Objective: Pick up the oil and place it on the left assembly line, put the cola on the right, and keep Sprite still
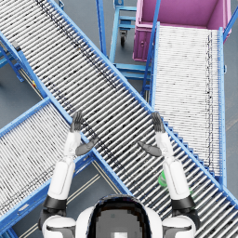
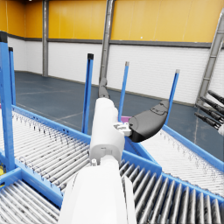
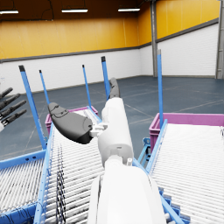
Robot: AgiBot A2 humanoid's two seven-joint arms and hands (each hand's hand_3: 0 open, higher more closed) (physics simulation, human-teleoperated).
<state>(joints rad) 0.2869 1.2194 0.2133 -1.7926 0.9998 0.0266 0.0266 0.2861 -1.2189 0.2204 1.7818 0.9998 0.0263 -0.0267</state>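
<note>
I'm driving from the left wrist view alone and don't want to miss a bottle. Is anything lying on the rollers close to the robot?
Observer: Yes. The head view shows a green object on the middle conveyor, mostly hidden by the right forearm. I cannot tell what it is.
Operator: Is the right hand holding it?
Observer: No. The right hand is open and empty above the rollers, farther along the belt than that object.
Operator: Where does the right line end?
Observer: The right conveyor runs up to a pink bin at its far end.
</note>
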